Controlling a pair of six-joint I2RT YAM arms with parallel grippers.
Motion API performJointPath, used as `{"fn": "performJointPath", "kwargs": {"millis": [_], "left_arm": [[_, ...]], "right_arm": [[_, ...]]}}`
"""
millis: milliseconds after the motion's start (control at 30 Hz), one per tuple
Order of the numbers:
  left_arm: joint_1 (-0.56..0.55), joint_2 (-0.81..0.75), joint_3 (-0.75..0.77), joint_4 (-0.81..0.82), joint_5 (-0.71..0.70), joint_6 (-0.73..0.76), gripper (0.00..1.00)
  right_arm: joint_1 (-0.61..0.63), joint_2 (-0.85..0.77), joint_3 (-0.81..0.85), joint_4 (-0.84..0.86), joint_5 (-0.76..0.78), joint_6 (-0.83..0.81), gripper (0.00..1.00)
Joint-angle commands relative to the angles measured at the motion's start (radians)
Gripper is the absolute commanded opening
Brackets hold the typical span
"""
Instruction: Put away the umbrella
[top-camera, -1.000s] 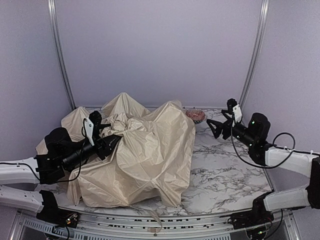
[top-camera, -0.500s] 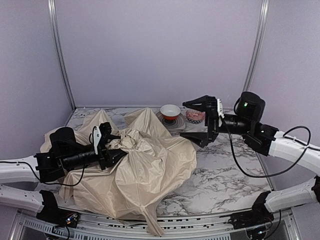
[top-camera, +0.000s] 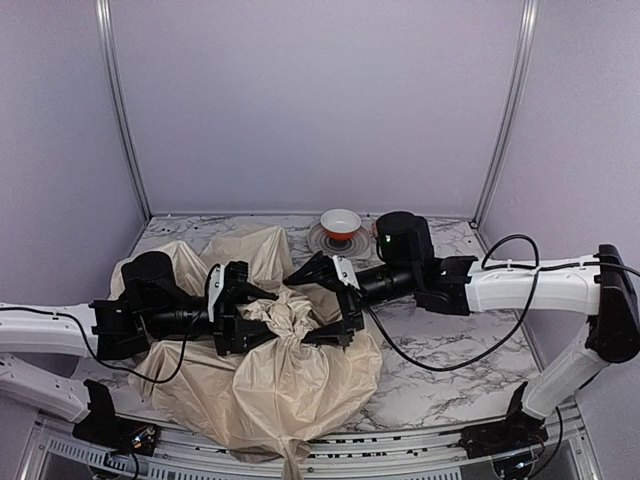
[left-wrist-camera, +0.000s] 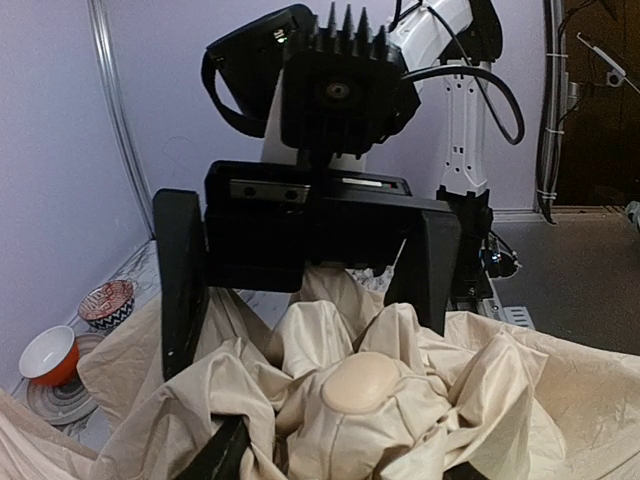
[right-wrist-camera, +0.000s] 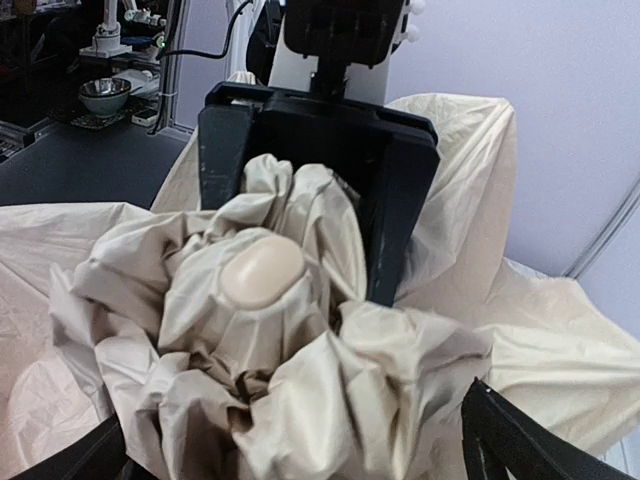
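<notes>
- My left gripper (top-camera: 258, 320) clamps the bunched crown of the umbrella (top-camera: 290, 385), heaped centre-left on the table (top-camera: 450, 350).
- My right gripper (top-camera: 303, 308), jaws wide, straddles that bunch from the opposite side.
- The shaft is hidden, so I cannot tell its axis.
- The bowl (top-camera: 340, 220) on its plate (top-camera: 318, 242) behind looks empty.

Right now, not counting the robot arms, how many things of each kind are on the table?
umbrella: 1
bowls: 2 (red-and-white bowl, patterned bowl)
grey plate: 1
Total: 4
</notes>
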Motion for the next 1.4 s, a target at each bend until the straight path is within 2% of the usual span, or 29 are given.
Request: {"fn": "performJointPath", "kwargs": {"millis": [0, 67, 200, 267, 367, 567, 633, 700, 800, 900, 967, 1100, 1167, 1233, 1267, 1367], "left_arm": [[-0.026, 0.053, 0.068, 0.249, 0.069, -0.015, 0.0], [-0.026, 0.084, 0.062, 0.295, 0.049, -0.027, 0.0], [-0.026, 0.108, 0.035, 0.389, 0.021, -0.058, 0.0], [-0.025, 0.117, 0.017, 0.439, -0.032, -0.078, 0.0], [-0.025, 0.134, 0.001, 0.465, -0.125, -0.095, 0.0], [-0.017, 0.181, -0.052, 0.472, -0.281, -0.112, 0.0], [-0.012, 0.226, -0.065, 0.476, -0.292, -0.125, 0.04], [-0.005, 0.259, -0.071, 0.49, -0.293, -0.143, 0.14], [0.005, 0.309, -0.062, 0.502, -0.29, -0.161, 0.24], [0.023, 0.324, -0.056, 0.501, -0.293, -0.164, 0.33], [0.043, 0.325, -0.062, 0.501, -0.291, -0.17, 0.36], [0.072, 0.324, -0.099, 0.498, -0.26, -0.156, 0.36], [0.077, 0.331, -0.117, 0.498, -0.245, -0.138, 0.24], [0.077, 0.345, -0.123, 0.495, -0.222, -0.133, 0.13], [0.077, 0.35, -0.124, 0.495, -0.208, -0.136, 0.12], [0.077, 0.35, -0.124, 0.498, -0.189, -0.146, 0.12]], "right_arm": [[0.03, 0.058, 0.078, 0.134, -0.071, 0.049, 0.97], [0.031, 0.086, 0.097, 0.14, -0.087, 0.069, 0.92], [0.029, 0.103, 0.11, 0.098, -0.058, 0.068, 0.71], [0.029, 0.097, 0.102, 0.092, -0.055, 0.065, 0.56], [0.025, 0.086, 0.101, 0.059, -0.037, 0.055, 0.43], [-0.032, 0.078, 0.064, -0.003, 0.002, 0.069, 0.3], [-0.05, 0.082, 0.049, -0.018, 0.014, 0.079, 0.25], [-0.061, 0.092, 0.032, -0.029, 0.044, 0.082, 0.21], [-0.069, 0.116, 0.024, -0.063, 0.082, 0.074, 0.13], [-0.075, 0.14, 0.021, -0.093, 0.099, 0.059, 0.11], [-0.079, 0.149, 0.006, -0.085, 0.111, 0.056, 0.11], [-0.082, 0.167, -0.004, -0.102, 0.144, 0.049, 0.15], [-0.083, 0.17, -0.007, -0.1, 0.143, 0.053, 0.29], [-0.091, 0.165, -0.011, -0.092, 0.108, 0.065, 0.53], [-0.099, 0.161, -0.009, -0.089, 0.073, 0.074, 0.63], [-0.158, 0.109, -0.007, -0.084, -0.03, 0.103, 0.76]]}}
